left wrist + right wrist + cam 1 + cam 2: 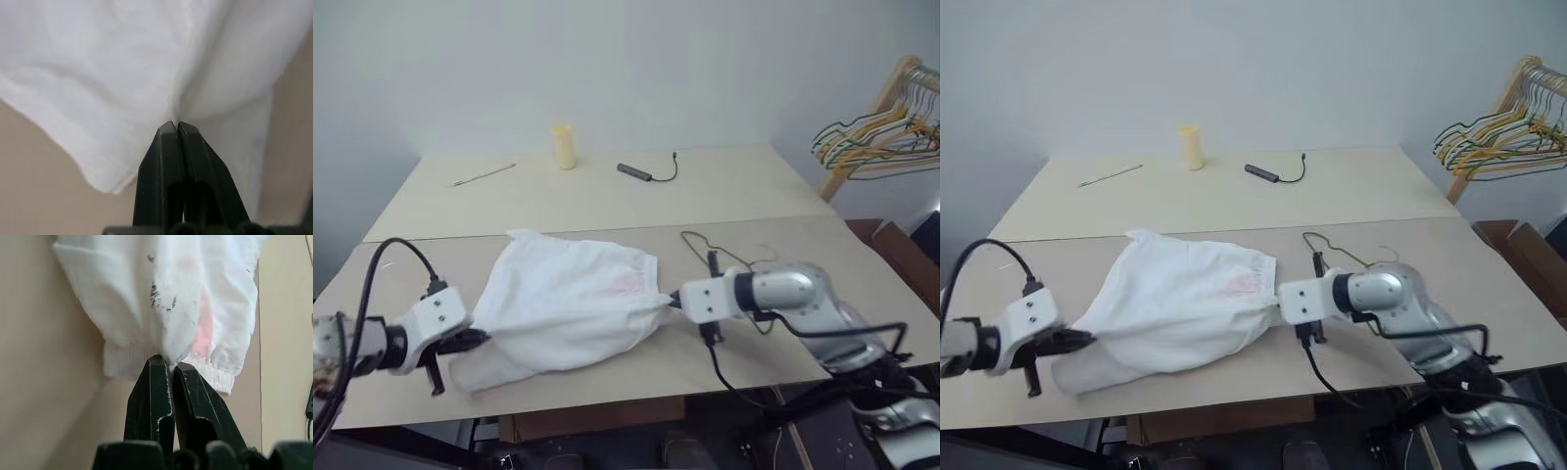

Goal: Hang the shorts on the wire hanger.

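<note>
My left gripper (475, 339) and right gripper (668, 300) are both clamped on the shorts (566, 305), stretched between them over the worktop (607, 206). Fabric's thin, limp, light; waistband's the firmest hold. Wire hanger (1337, 250) lies just behind my right wrist

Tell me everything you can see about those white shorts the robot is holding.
The shorts are white, of thin, crumpled fabric, with a gathered elastic waistband, a faint pink patch near it and small dark marks. They sag between the two grippers over the light wooden table. The left gripper is shut on one edge, the right gripper on the waistband. The lower folds seem to rest on the table.
</note>
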Action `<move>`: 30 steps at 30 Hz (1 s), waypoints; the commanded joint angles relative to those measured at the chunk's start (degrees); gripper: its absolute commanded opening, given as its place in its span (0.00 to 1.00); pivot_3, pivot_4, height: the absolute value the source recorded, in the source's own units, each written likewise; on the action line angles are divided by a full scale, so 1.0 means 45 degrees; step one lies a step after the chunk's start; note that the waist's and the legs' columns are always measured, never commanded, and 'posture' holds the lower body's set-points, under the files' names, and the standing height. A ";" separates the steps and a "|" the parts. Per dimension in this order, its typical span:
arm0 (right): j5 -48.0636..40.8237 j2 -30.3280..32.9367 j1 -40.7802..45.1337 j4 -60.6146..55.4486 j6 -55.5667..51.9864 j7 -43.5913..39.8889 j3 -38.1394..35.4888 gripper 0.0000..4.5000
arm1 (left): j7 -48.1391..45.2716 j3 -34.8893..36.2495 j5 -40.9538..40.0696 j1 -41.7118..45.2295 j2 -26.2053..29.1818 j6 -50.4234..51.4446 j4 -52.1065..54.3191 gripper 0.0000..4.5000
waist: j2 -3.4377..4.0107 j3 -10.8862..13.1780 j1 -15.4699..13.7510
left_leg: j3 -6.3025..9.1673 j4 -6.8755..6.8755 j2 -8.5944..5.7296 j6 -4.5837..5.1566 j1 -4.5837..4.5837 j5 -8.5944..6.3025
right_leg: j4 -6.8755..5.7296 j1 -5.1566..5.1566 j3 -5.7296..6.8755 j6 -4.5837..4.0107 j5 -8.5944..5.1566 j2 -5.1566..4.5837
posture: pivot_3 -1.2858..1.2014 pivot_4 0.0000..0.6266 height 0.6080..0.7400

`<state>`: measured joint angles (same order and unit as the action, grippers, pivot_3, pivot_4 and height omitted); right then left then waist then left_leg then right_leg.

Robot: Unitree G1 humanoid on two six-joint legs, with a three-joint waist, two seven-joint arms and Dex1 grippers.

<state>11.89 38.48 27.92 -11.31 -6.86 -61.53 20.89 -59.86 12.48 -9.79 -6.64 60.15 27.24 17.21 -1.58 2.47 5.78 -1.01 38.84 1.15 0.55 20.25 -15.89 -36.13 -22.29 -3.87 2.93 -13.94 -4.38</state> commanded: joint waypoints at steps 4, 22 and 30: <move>0.1704 -0.2438 0.4193 0.4628 -0.0576 0.4835 -0.0960 0.00 | 0.5841 -0.1690 0.2754 0.7569 -0.3269 -0.0519 -0.4481 0.01 | -0.0025 0.0022 -0.0055 | 0.0043 0.0028 -0.0028 -0.0047 0.0021 0.0034 | -0.0018 0.0004 0.0012 0.0016 0.0064 -0.0007 | 0.47 0.00 1.00; 0.2473 -0.0904 0.1534 0.3279 0.5353 0.7207 -0.0158 0.00 | -0.0156 0.5474 -0.3971 0.2107 -0.0763 0.0039 0.1375 0.01 | -0.0009 -0.0220 0.2316 | 0.0175 0.0029 -0.0189 -0.0044 0.0374 0.0015 | -0.0094 -0.0383 -0.0026 0.0170 0.0141 -0.0177 | 0.47 0.00 1.00; 0.2928 -0.0159 0.0276 0.3569 0.6633 0.5620 0.0941 0.00 | -0.2488 0.5080 -0.1275 -0.5749 -0.0284 -0.0734 0.3266 0.01 | 0.0000 0.0036 0.2027 | 0.0171 -0.0002 -0.0068 0.0009 -0.0198 0.0061 | 0.0007 0.0167 -0.0025 0.0056 -0.0013 -0.0084 | 0.47 0.00 1.00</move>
<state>25.24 37.47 28.18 6.13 22.11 -34.83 25.73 -70.79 34.98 -18.03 -31.69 58.49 24.77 29.86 -1.58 2.63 14.90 -0.22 38.79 0.88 0.58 19.15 -15.62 -36.09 -21.30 -3.96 3.13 -14.04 -4.72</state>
